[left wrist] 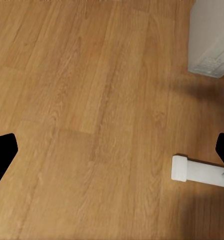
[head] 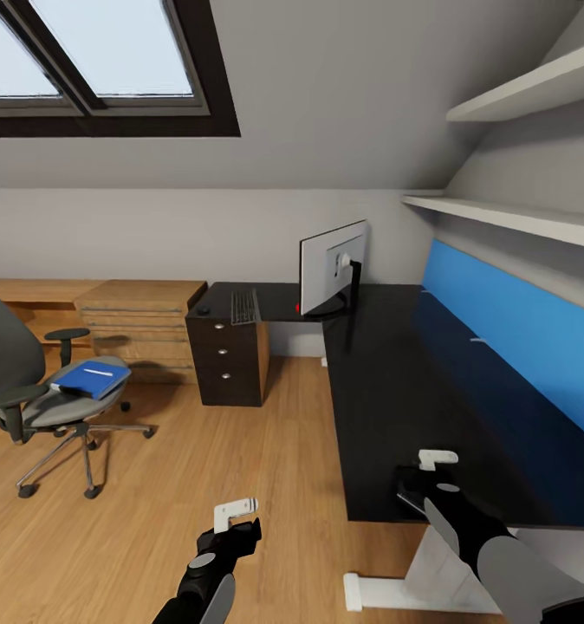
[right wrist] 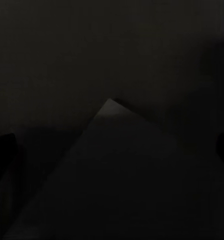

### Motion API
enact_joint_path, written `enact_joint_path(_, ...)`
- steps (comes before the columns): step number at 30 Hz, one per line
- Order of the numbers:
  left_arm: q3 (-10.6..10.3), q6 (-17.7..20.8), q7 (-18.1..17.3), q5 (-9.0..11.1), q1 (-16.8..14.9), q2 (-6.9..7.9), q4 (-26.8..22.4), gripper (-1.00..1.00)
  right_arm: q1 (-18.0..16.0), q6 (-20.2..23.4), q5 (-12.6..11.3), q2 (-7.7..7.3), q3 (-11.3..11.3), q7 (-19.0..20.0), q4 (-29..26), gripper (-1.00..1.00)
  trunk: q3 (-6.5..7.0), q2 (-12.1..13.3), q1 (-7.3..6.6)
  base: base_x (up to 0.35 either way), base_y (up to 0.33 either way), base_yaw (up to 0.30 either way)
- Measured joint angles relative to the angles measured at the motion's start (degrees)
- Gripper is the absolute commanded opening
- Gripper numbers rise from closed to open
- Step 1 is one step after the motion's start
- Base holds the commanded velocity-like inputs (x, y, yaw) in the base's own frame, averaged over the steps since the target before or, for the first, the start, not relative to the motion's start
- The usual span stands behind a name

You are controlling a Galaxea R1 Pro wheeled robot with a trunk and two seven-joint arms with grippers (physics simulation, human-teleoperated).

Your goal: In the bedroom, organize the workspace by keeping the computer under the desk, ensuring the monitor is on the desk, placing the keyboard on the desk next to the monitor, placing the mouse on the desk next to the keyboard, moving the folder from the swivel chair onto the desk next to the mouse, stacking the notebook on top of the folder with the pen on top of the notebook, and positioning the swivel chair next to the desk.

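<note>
**Desk editor:** What does the bedroom show?

**Photographer:** The robot faces the black L-shaped desk (head: 387, 416). The monitor (head: 331, 269) stands at its far corner, well ahead of both sets of jaws. The keyboard (head: 243, 306) lies beside it and the mouse (head: 204, 309) just past the keyboard, so that row looks settled.

**Desk editor:** And the folder?

**Photographer:** Not yet moved. The blue folder (head: 91, 379) lies on the seat of the swivel chair (head: 41, 390), far off to the left of the left gripper (head: 236, 513), with a pale pen (head: 95, 373) on top.

**Desk editor:** The arms?

**Photographer:** Both hang idle and carry nothing. The left wrist view has its jaws spread wide over the wooden floor (left wrist: 92, 115), with a pale tower, probably the computer (left wrist: 210, 40), standing ahead of them. The right gripper (head: 437, 459) hovers above the desk's near end; whether its jaws are apart, I cannot tell.

**Desk editor:** Next?

**Photographer:** Likely a turn toward the chair.
</note>
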Motion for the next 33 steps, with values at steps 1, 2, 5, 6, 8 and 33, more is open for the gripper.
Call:
enact_joint_path(1,0.0,0.0,0.0,0.01,0.0,0.0,0.0,1.0,0.0,-0.04,0.0,-0.01,0.0,0.0,-0.05,1.0,0.18,0.4,-0.22,0.0,0.0,0.0)
enact_joint_path(2,0.0,0.0,0.01,0.02,0.0,0.0,0.01,1.0,0.0,-0.11,0.0,-0.01,-0.03,0.0,-0.14,1.0,0.36,0.8,-0.44,0.0,0.0,0.0)
enact_joint_path(5,-0.02,-0.01,0.02,0.03,0.0,-0.04,0.04,1.0,0.01,-0.26,0.0,-0.03,-0.1,0.0,-0.33,1.0,0.9,2.01,-1.1,0.0,0.0,0.0)
enact_joint_path(6,-0.05,-0.01,0.04,0.03,0.0,-0.06,0.05,1.0,0.01,-0.32,0.01,-0.03,-0.13,0.0,-0.39,1.0,1.08,2.41,-1.32,0.0,0.0,0.0)
enact_joint_path(8,-0.06,-0.01,0.05,0.03,0.0,-0.07,0.06,1.0,0.01,-0.36,0.01,-0.03,-0.15,0.0,-0.44,1.0,1.44,3.21,-1.76,0.0,0.0,0.0)
enact_joint_path(33,0.02,-0.27,-0.01,-0.05,0.0,0.02,-0.01,1.0,13.36,5.74,-5.0,-3.77,-0.64,-0.01,-35.4,1.0,3.24,7.24,-3.94,-0.032,0.0,0.0)
